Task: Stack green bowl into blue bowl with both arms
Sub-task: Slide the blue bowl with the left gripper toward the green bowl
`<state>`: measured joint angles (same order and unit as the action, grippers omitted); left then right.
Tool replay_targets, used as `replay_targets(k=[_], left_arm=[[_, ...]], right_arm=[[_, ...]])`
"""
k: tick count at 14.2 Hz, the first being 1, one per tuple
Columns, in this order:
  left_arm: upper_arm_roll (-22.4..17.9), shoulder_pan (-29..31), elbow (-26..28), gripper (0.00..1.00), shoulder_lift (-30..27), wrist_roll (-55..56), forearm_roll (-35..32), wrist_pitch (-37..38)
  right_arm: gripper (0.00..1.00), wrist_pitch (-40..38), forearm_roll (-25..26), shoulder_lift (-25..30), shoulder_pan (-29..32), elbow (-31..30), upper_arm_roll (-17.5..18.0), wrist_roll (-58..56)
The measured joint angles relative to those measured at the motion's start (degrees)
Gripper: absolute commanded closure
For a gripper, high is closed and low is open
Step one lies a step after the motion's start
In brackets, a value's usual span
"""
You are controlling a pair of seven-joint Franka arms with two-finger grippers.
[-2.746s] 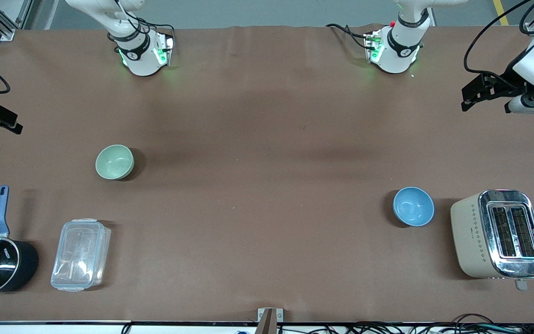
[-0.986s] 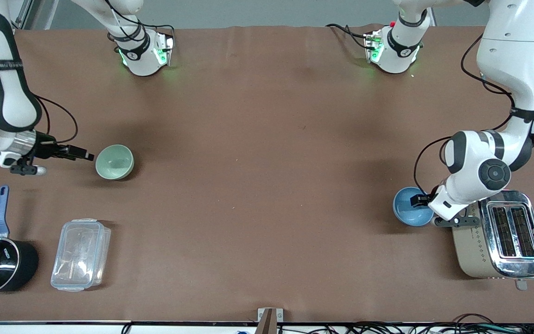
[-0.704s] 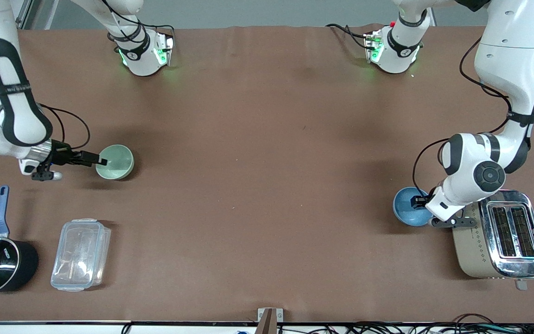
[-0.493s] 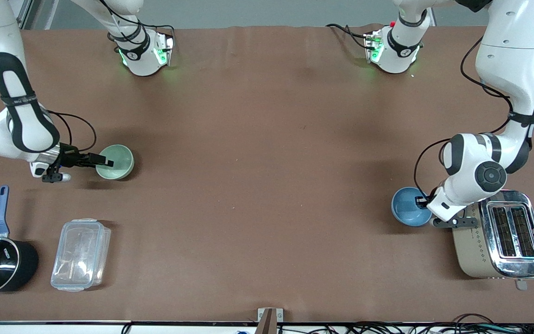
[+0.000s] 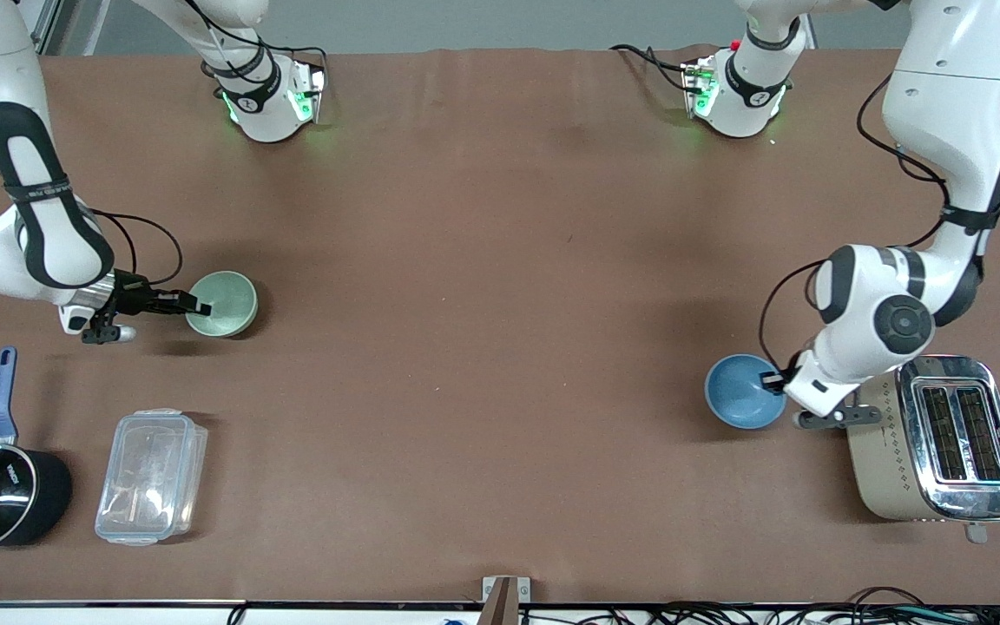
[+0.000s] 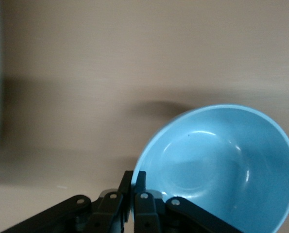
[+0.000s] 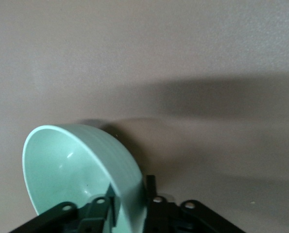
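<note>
Brown matte cloth covers the table. Green bowl, smooth pale mint and round, sits toward the right arm's end; right gripper is closing on its rim, one finger inside, one outside, and the bowl looks tilted in the right wrist view. Blue bowl, glossy sky-blue inside, lies toward the left arm's end beside a cream and chrome toaster; left gripper is clamped closed on its rim.
</note>
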<state>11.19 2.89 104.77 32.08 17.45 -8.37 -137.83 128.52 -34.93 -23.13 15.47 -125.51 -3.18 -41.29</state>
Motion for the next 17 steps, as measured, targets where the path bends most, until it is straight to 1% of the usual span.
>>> replay_targets(k=[2, 4, 6, 7, 9, 11, 14, 16, 17], left_arm=[[5.17, -0.29, -0.4, 1.0, -0.01, 7.16, 0.0, -0.04], [9.66, -1.35, -1.09, 1.0, -0.02, 13.93, 0.0, -0.04], [11.98, -4.35, -1.81, 1.0, 0.0, 19.44, 0.0, -0.15], [12.23, -6.86, -2.34, 1.0, 0.1, 22.42, 0.0, -0.15], [12.28, -12.34, -3.59, 1.0, 1.12, 28.69, 0.0, -0.18], [12.24, -17.3, -5.66, 1.0, 3.56, 34.12, -0.01, -0.44], [11.87, -23.46, -9.79, 1.0, 8.56, 40.22, -0.01, -2.22], [11.68, -26.17, -11.83, 0.99, 11.46, 42.92, -0.01, -5.11], [11.65, -26.96, -12.29, 0.97, 12.47, 43.72, -0.01, -6.38]], right_arm=[[0.98, -1.06, -0.16, 0.23, 0.0, 0.49, 0.0, 0.46], [0.98, -3.95, -0.22, 1.67, -0.02, 1.65, 0.02, 3.05], [0.98, -8.37, 0.09, 5.07, -0.25, 3.6, 0.1, 8.11], [0.98, -10.43, 0.86, 7.22, -0.64, 4.69, 0.17, 11.19], [0.97, -13.81, 4.59, 11.4, -2.64, 6.5, 0.33, 19.1], [0.97, -14.75, 7.16, 14.81, -7.01, 6.89, 0.47, 27.44], [0.97, -14.58, 8.24, 16.6, -13.15, 6.88, 0.75, 36.57], [0.97, -14.19, 8.31, 16.64, -16.6, 6.89, 0.78, 41.85], [0.97, -13.57, 8.36, 16.64, -18.58, 7.03, 0.8, 44.87]])
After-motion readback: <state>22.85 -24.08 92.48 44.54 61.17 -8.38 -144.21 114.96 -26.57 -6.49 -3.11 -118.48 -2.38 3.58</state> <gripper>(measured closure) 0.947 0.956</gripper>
